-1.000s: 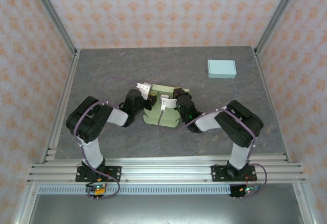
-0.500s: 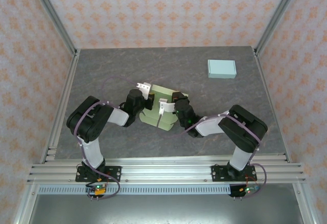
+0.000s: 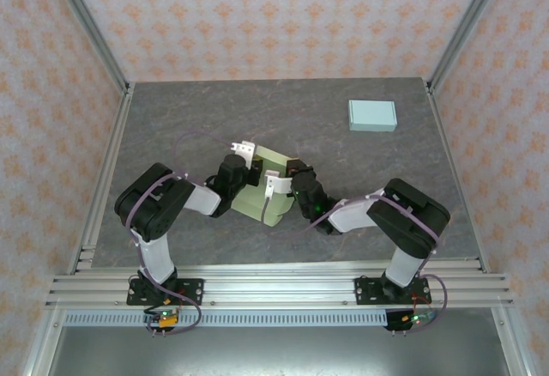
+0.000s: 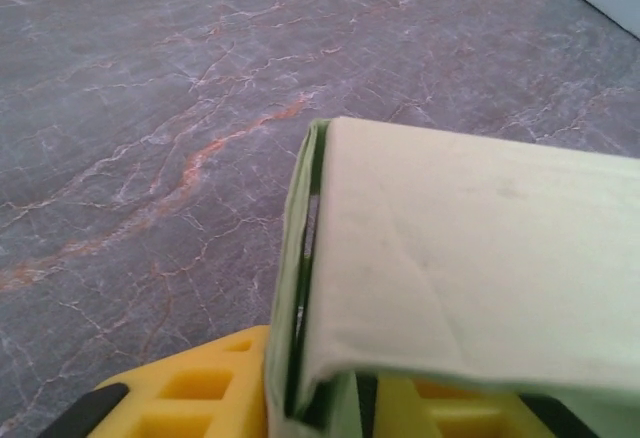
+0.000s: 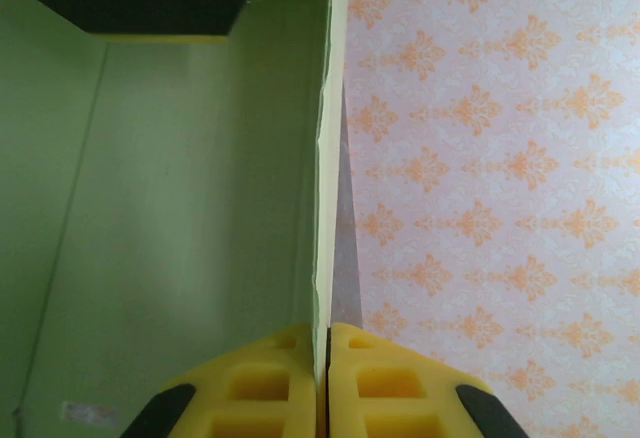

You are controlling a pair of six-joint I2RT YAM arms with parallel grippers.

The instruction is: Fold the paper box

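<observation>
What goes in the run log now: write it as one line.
left gripper: partly open around green paper box wall | right gripper: shut on its panel edge | light blue box: far right, apart

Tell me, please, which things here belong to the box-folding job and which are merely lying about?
In the job: the green paper box; the left gripper, partly open around a wall of it, and the right gripper, clamped on a wall of it.
Lying about: the pale blue box, alone at the far right of the table.

Left end effector (image 4: 320, 398) is partly open and right end effector (image 5: 322, 358) is clamped.
</observation>
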